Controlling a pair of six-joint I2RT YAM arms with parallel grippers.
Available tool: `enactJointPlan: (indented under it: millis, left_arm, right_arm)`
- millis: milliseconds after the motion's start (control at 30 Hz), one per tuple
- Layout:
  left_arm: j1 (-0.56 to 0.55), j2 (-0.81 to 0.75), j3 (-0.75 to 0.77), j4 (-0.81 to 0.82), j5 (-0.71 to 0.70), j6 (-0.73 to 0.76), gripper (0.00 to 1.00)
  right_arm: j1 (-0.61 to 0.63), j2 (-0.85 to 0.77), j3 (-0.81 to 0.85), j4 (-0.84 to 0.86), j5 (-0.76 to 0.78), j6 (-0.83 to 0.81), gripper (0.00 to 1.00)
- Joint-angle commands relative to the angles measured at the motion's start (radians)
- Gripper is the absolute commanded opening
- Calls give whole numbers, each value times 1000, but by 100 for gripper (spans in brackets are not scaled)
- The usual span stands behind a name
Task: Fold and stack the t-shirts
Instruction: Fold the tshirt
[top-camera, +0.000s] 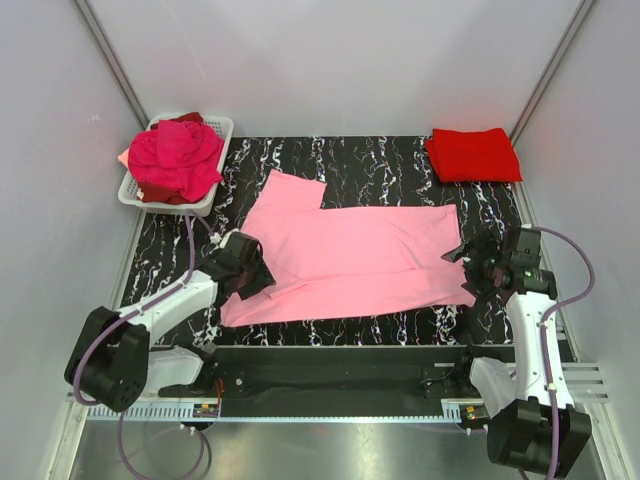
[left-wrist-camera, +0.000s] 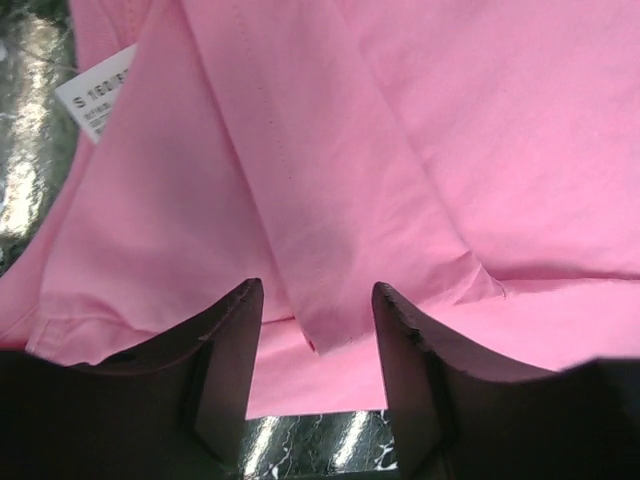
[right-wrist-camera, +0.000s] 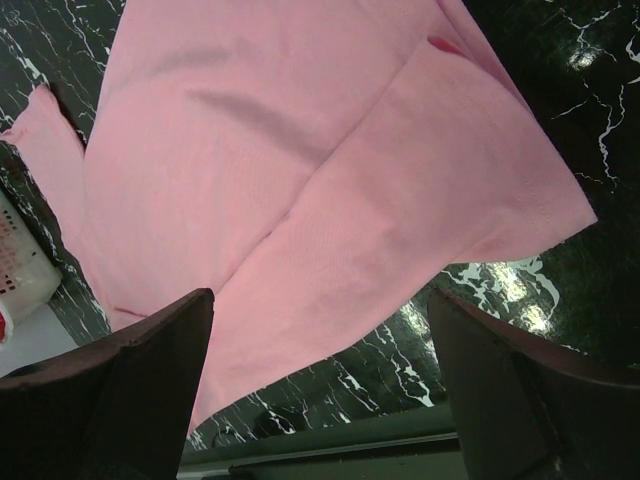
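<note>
The pink t-shirt (top-camera: 350, 250) lies flat on the table (top-camera: 385, 168), just right of the white basket (top-camera: 219, 124). Its long way runs away from the basket. The left gripper (top-camera: 258, 274) is at the end nearest the basket, half open over a fold, holding nothing. The right gripper (top-camera: 463, 268) is at the far end, wide open and empty.

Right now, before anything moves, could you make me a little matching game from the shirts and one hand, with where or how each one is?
1 pink t-shirt
2 red t-shirt
3 magenta t-shirts
4 right hand

A heaped in the white basket
B open
C spread out in the middle
D folded, far right corner

Pairs: 1-C, 2-D, 3-A, 4-B
</note>
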Motion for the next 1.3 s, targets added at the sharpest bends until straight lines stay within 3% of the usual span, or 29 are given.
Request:
enactJointPlan:
  millis: [0,33,67,167,300,400,467,500,633,733,967,1267]
  left_arm:
    - [-11,31,5,109,20,-12,50]
    - [-13,37,5,115,23,-15,46]
    - [-14,42,5,116,28,-16,35]
    - [-18,53,8,113,34,-19,20]
    - [-19,57,20,107,25,-15,5]
    - [-19,76,71,63,9,-2,1]
    - [-19,80,104,20,6,2,4]
    - [-19,71,108,0,6,4,15]
    - [-21,-9,92,-44,-12,8,40]
    - [-27,-79,85,-107,-60,27,46]
    - [-54,-153,-12,-101,-29,-2,48]
    - [-97,-95,-47,1,6,-38,50]
  right_arm:
    - [4,13,-13,49,-11,-28,95]
    - [4,16,-16,55,-11,-30,95]
    - [4,18,-17,59,-11,-30,95]
    - [4,32,-31,76,-11,-30,95]
    - [4,42,-54,90,-14,-31,95]
    - [4,44,-59,93,-16,-33,95]
    - [4,42,-54,86,-13,-39,95]
    - [4,41,-50,81,-13,-40,95]
    - [4,27,-43,72,-13,-37,96]
    - [4,21,-47,73,-22,-34,96]
    - [4,13,-53,72,-25,-23,96]
    - [4,12,-54,69,-23,-26,96]
